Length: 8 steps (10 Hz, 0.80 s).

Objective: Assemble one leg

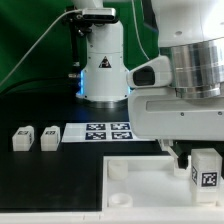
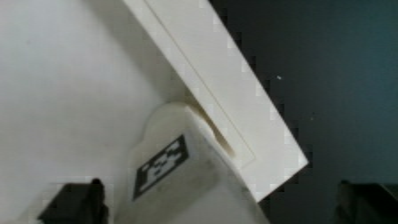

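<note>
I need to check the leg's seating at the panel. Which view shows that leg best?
The wrist view: the leg fills the frame, tag visible, against the panel edge. The exterior view shows it small, near the frame's right edge, beside the gripper.

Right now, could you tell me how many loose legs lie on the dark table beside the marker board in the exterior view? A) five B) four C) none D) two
D: two small white tagged blocks, one leg and a second leg, lie side by side on the table, toward the exterior view's left of the marker board.
</note>
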Available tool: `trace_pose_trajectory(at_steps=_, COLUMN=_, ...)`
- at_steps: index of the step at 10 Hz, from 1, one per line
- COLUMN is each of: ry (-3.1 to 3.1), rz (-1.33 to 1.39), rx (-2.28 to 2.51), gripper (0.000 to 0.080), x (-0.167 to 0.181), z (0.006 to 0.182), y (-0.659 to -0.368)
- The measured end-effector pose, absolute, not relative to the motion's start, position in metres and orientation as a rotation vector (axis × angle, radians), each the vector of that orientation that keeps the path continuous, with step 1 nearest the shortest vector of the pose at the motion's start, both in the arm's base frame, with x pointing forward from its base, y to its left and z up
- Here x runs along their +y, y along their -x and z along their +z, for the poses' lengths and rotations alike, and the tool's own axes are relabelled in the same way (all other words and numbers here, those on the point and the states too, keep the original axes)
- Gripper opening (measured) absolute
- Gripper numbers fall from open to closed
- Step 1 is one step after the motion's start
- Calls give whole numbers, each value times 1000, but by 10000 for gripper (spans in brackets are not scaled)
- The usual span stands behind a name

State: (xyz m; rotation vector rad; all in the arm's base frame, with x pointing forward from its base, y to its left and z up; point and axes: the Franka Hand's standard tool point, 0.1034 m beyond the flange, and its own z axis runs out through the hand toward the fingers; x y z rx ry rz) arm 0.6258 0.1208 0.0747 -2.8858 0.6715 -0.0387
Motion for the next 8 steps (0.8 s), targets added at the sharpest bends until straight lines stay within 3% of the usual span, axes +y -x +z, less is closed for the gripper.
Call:
trace_pose_trajectory(at_steps=3, ry=3030, rz=-119, rx=-115, gripper=649, x=115, z=73, y=-630)
trace_pose_trajectory(at_steps=5, ry=3033, rz=-138, rx=-118, gripper=649, x=110, z=71, y=-631)
trace_pose_trajectory(at_steps=8, ry=3024, rz=-127, rx=70, gripper=291, x=111, z=71, y=-631)
